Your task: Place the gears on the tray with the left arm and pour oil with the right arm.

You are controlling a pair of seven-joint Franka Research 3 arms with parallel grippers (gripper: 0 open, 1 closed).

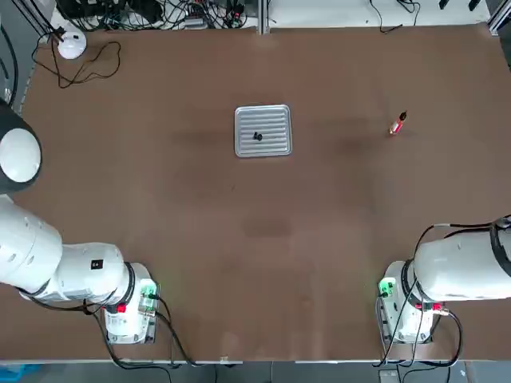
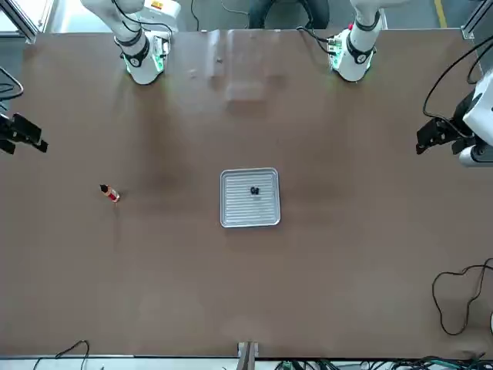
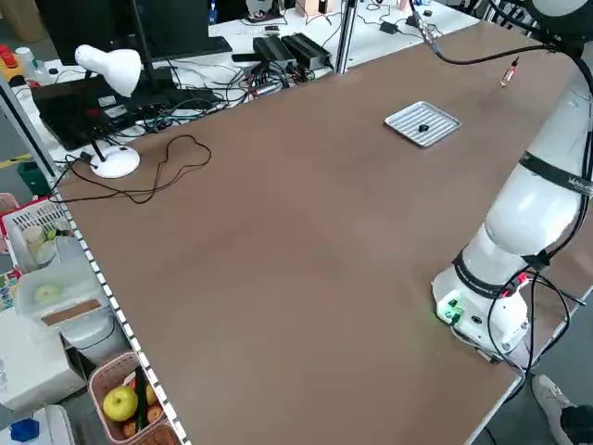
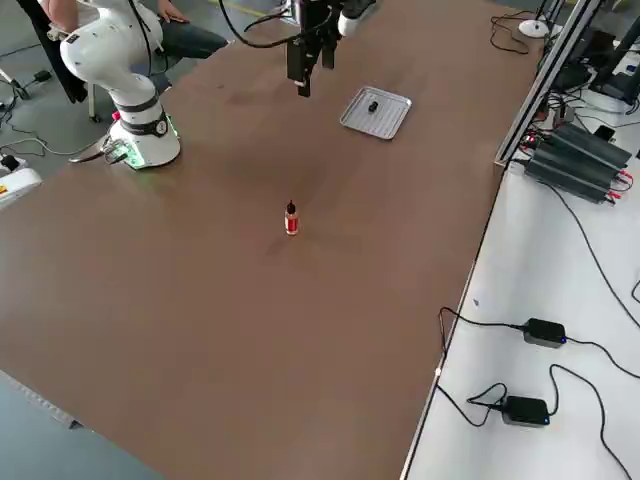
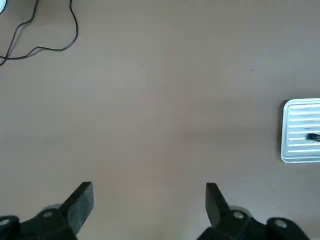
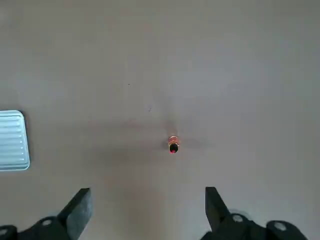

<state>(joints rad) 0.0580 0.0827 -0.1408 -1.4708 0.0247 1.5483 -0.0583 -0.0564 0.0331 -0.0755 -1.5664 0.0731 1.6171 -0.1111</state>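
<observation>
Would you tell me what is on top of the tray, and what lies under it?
Two small dark gears sit on the tray; whatever is under it is covered and cannot be seen.

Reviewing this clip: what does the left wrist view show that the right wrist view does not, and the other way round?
Only the left wrist view: a looped black cable on the table, and the dark gears lying on the tray.
Only the right wrist view: the small oil bottle with its dark tip, apart from the tray.
Both: part of the ribbed tray and bare brown table. Each shows its own open, empty gripper, left gripper and right gripper, above the table.
</observation>
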